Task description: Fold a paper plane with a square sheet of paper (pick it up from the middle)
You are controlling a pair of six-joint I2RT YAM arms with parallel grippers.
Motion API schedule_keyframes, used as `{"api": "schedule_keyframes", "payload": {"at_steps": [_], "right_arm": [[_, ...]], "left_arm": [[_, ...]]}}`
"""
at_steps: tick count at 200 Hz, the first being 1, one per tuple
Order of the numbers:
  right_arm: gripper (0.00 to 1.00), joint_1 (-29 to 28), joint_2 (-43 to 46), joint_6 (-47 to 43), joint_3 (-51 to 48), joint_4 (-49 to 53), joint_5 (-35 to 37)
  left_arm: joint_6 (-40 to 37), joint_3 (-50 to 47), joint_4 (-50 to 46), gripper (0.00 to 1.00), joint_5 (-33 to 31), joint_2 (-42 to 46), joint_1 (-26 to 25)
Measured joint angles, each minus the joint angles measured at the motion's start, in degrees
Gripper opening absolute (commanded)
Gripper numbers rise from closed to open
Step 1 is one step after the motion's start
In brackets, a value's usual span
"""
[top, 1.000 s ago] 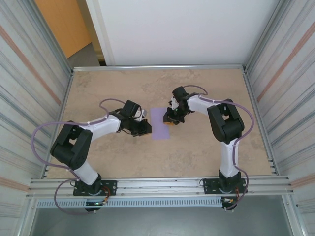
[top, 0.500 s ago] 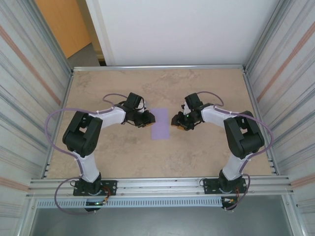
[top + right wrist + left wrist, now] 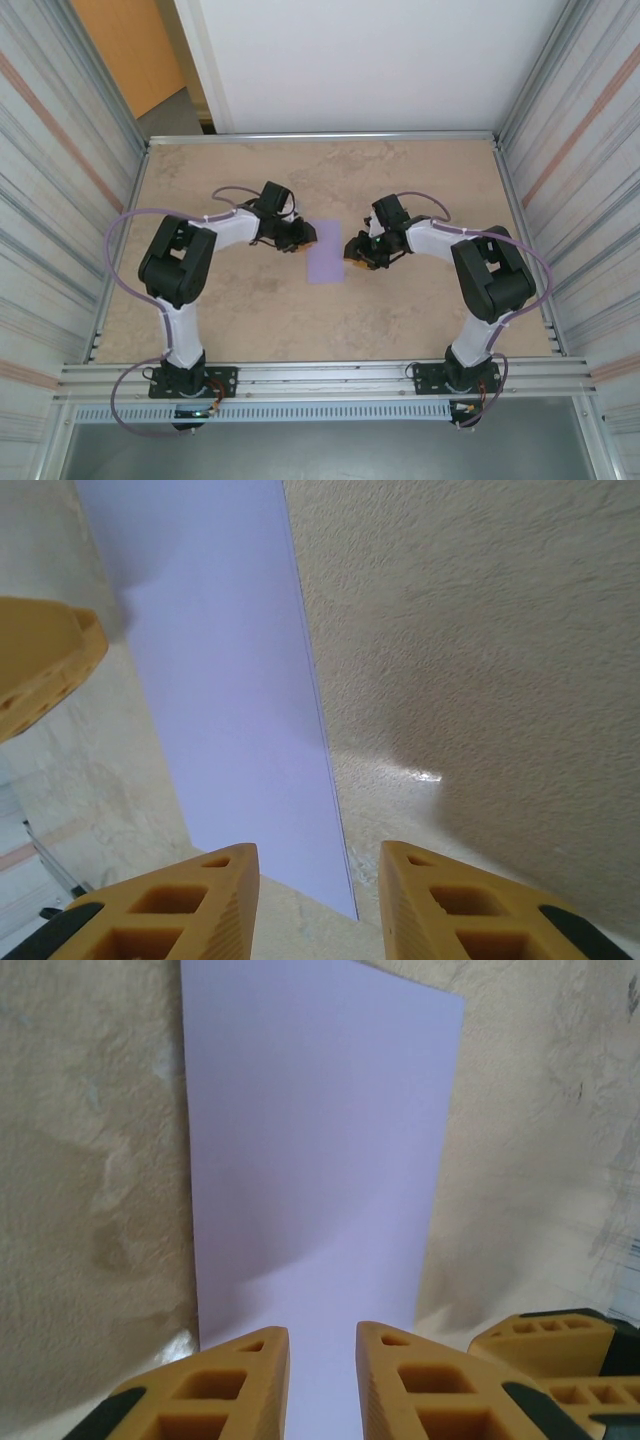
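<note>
Since a second ago the left gripper (image 3: pixel 303 237) has moved from beside the near left edge of the square sheet of paper (image 3: pixel 326 252) up to its far left corner, with the left arm's elbow swinging farther in over the table (image 3: pixel 420 170). The right gripper (image 3: pixel 352 250) has come off the sheet and is now sitting just beside the right edge, about halfway along. The sheet itself is lying where it was, flat in the middle of the table, looking longer from near to far than from left to right.

In the left wrist view the left gripper (image 3: pixel 322 1335) is showing its fingers (image 3: pixel 240 1380) a narrow gap apart, hanging over one end of the lilac sheet with nothing pinched between them; whether the tips are touching the paper cannot be told. In the right wrist view the right gripper (image 3: pixel 318 855) is standing with a wider gap, its fingers (image 3: pixel 450 900) straddling a corner of the sheet and gripping nothing.
</note>
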State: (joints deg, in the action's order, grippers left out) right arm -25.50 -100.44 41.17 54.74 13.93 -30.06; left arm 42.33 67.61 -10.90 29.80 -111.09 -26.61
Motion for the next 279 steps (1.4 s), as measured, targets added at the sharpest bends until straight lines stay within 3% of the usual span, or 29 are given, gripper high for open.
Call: {"api": "schedule_keyframes", "payload": {"at_steps": [135, 279], "right_arm": [[0.36, -3.61, -0.17, -0.94, -0.98, 3.08, -1.14], [0.32, -6.4, -1.16, -2.64, -0.07, 5.42, 1.99]], "left_arm": [[3.17, 1.84, -4.28, 0.24, -1.29, -2.71, 0.5], [6.01, 1.51, -2.99, 0.23, 4.81, -4.17, 2.69]]}}
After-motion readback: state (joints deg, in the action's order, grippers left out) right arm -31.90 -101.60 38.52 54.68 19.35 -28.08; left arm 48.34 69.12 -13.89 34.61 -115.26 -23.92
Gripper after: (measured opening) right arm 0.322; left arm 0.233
